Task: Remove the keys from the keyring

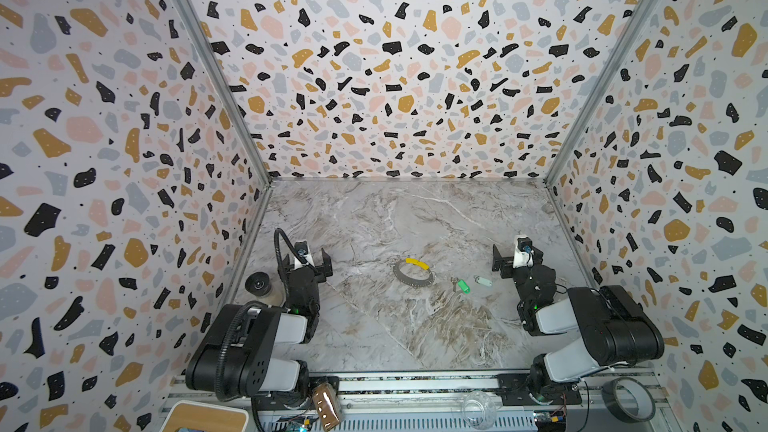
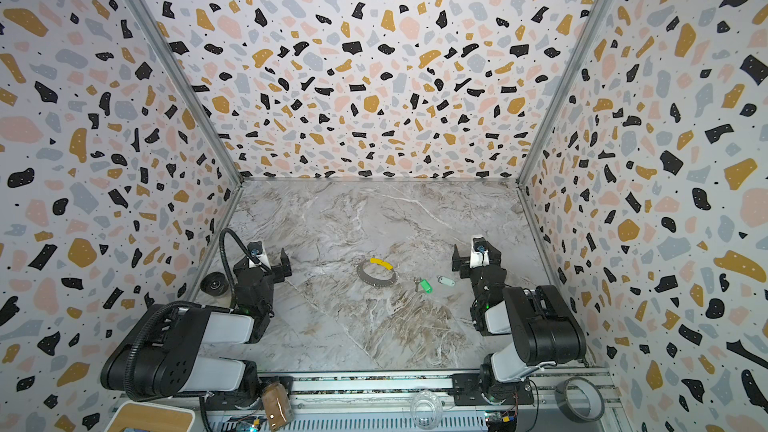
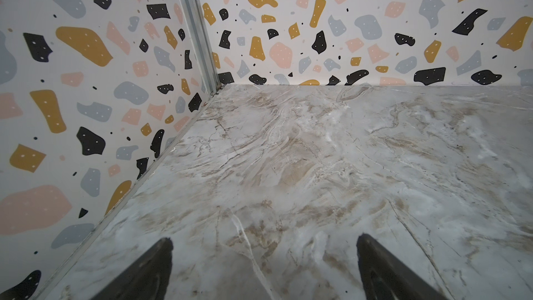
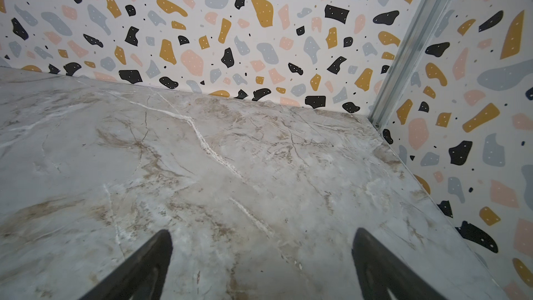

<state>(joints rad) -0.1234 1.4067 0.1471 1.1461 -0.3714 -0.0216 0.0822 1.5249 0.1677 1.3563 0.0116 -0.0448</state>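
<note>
Grippers first: your L gripper (image 1: 305, 263) sits lower left in both top views, jaws spread wide, holding nothing. From its wrist cam you see the fingertips (image 3: 153, 269) far apart over bare marble. Your R gripper (image 1: 519, 261) sits lower right, jaws just as wide, also empty. Its fingertips (image 4: 153, 261) frame only tabletop and a wall corner. Both grippers are well apart from the task items.

Now big to small. Terrazzo-print walls (image 1: 374, 56) box in three sides. Marble table (image 2: 332, 209) fills the lower ctr of both top views. Dark tape roll (image 1: 608, 401) lies bottom right, on the rail in front of the table. Black-lidded jar (image 1: 259, 284) sits by the L arm, lower left.

Keyring (image 1: 400, 273) lies flat at approx the ctr of the table, btwn the two grippers, w/ its yellow sleeve (image 1: 417, 263) on the far arc. Keys lie on the marble just right of it, off the hoop. Green-tag key (image 1: 463, 287) is nearer the ring; pale-tag key (image 1: 484, 282) is a bit further right, toward the R gripper. Neither tag touches the ring or the other tag.
</note>
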